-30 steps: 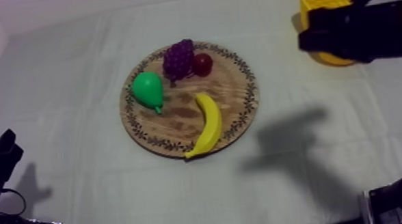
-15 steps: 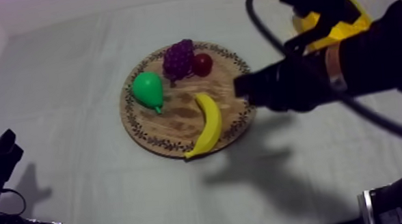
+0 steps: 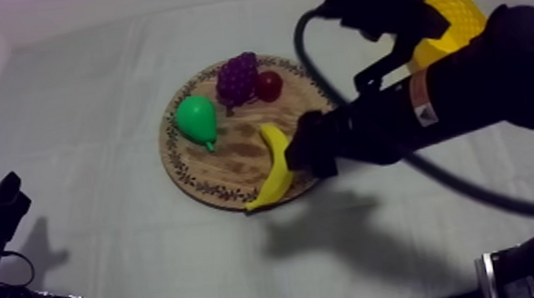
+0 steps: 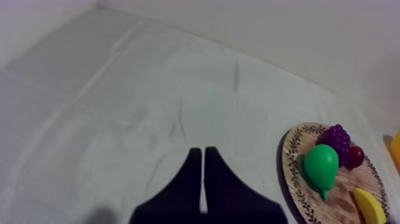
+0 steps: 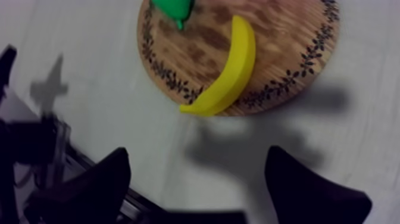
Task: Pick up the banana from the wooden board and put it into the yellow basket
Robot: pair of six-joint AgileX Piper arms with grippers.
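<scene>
The yellow banana lies on the front right part of the round wooden board, curving toward its rim. My right gripper hangs over the board's right edge, just beside the banana. Seen from the right wrist, its fingers stand wide apart with nothing between them, and the banana lies a little beyond the fingertips. The yellow basket sits at the far right, partly hidden behind my right arm. My left gripper is shut to a narrow wedge low at the left.
A green pear, purple grapes and a small red fruit share the board's back half. Bare cloth lies left of and in front of the board. The right arm casts a shadow in front of the board.
My right arm swung from beside the basket across and down to the board's right edge beside the banana, and its fingers spread apart. The left arm and the fruit stayed put.
</scene>
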